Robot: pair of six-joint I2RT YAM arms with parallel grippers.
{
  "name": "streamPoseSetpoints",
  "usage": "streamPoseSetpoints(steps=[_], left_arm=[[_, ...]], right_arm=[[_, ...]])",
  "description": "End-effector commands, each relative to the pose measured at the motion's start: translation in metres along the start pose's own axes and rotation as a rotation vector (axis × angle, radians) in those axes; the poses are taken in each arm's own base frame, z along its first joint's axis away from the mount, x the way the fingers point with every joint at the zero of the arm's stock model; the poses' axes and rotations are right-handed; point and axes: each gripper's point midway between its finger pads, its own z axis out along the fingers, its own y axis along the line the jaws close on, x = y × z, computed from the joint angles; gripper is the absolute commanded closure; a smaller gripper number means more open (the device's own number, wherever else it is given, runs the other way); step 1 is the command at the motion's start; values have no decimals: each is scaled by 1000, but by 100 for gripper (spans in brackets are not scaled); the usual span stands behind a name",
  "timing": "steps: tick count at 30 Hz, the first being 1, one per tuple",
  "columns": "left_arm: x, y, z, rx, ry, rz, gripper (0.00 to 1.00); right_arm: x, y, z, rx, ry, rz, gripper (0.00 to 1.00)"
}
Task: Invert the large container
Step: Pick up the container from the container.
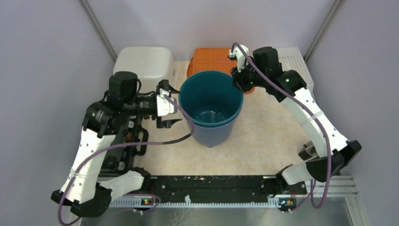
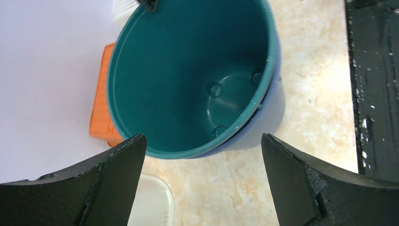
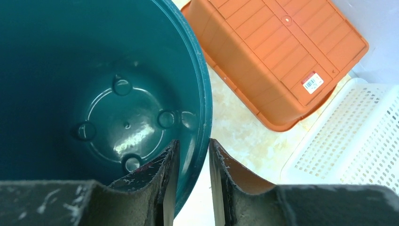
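The large container [image 1: 211, 106] is a teal pot standing mouth up in the middle of the table; its inside and base show in the left wrist view [image 2: 188, 80] and the right wrist view [image 3: 94, 94]. My right gripper [image 1: 236, 80] is at the pot's far right rim. One finger is inside the pot and one outside, part open around the rim wall [image 3: 194, 141]. My left gripper [image 1: 174, 106] is wide open and empty just left of the pot, jaws facing it [image 2: 202, 139], a short gap from the rim.
An overturned orange bin [image 1: 211, 59] lies just behind the pot. A white lidded box [image 1: 143, 63] is at the back left and a white perforated basket [image 1: 294, 59] at the back right. A black rail [image 1: 211, 183] runs along the near edge.
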Motion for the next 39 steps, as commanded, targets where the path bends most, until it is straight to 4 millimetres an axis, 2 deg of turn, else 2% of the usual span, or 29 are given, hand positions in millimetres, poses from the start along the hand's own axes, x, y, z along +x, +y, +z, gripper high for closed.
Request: streamPoseSetpoints(steps=[1,9,14,24,28,35,39], left_arm=[[-10,-28,5,162,-96,101,1],[4,-30,13,192,-67,138,1],[8,-30,19,210,-62,143,1],[16,-43,31,295,-40,145,10],[17,-46,34,311,-42,145,18],[26,-52,43,344,-22,127,39],[31,-52,47,347,-4,127,41]], right_arm=[[-13,5,-1,-22,-27,-1,70],[-5,4,12,-29,3,-14,68],[-6,5,14,-39,9,-18,73],[-10,3,16,-41,12,-28,78],[-8,4,16,-41,14,-32,79],[-5,5,19,-48,23,-35,82],[-7,4,16,-45,18,-41,87]])
